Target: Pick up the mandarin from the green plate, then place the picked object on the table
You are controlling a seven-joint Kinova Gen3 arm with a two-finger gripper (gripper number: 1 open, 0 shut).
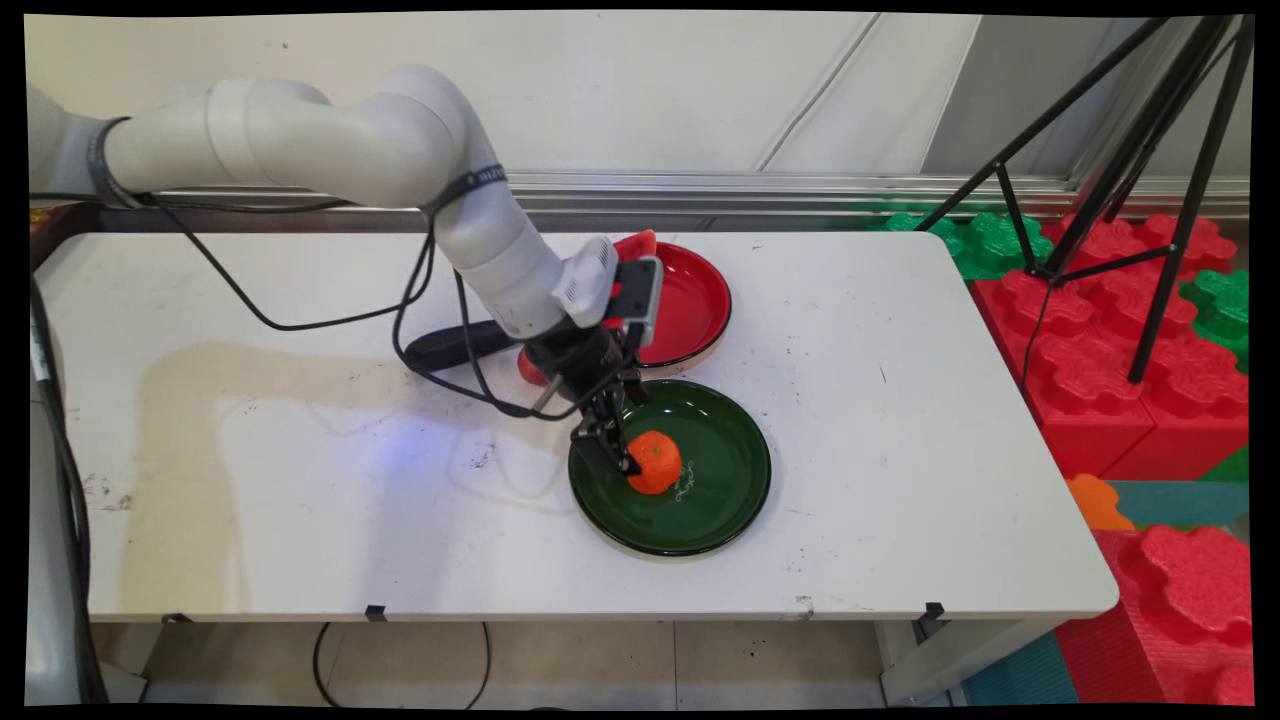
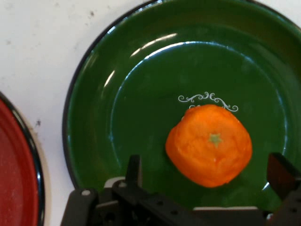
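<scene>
An orange tangerine (image 1: 657,462) (image 2: 209,143) lies in a dark green plate (image 1: 735,495) (image 2: 141,70) on the white table (image 1: 900,450). My gripper (image 1: 628,452) (image 2: 208,167) is lowered over the plate and open, one finger on each side of the tangerine. The hand view shows a small gap between each finger and the fruit. The right finger is nearer to it than the left finger.
A red plate (image 1: 695,300) (image 2: 16,179) stands just behind the green one, with a red slice (image 1: 636,243) at its far rim. A red round thing (image 1: 530,370) sits partly hidden behind the hand. Black cables (image 1: 450,345) lie left of it. Foam blocks (image 1: 1100,330) and a tripod (image 1: 1150,200) stand at right.
</scene>
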